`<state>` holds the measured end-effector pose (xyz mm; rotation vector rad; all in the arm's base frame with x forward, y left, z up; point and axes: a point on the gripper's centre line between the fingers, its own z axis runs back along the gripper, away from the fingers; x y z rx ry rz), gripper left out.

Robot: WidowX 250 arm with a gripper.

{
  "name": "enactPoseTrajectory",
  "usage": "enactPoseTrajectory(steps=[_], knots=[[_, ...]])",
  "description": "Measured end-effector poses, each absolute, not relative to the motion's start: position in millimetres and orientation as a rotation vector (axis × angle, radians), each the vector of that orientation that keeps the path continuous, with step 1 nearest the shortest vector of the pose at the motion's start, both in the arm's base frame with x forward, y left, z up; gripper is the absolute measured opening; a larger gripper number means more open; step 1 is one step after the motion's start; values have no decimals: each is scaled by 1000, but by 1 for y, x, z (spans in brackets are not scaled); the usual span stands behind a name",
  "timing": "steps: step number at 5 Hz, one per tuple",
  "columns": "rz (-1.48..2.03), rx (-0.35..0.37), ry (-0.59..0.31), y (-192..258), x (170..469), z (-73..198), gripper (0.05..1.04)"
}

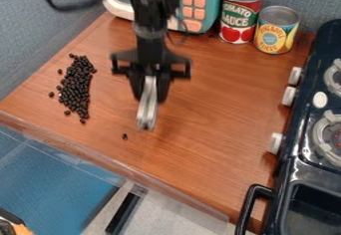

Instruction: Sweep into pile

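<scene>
Beans (79,87), black: one loose heap on bench (220,114); one stray bean (124,136) apart, near my closed slim silvery gripper fingers.

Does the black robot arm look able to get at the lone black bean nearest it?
Likely yes: nothing seems to stand between the black two-finger tool and the bean, though the shiny silver fingers themselves would probably touch first.
</scene>
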<state>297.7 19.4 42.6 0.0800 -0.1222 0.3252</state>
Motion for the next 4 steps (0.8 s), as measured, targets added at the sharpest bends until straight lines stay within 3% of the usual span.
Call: enactPoseTrajectory(steps=[2, 4], knots=[[119, 158, -203, 23, 290, 18, 393], [134, 199, -220, 54, 306, 12, 393]])
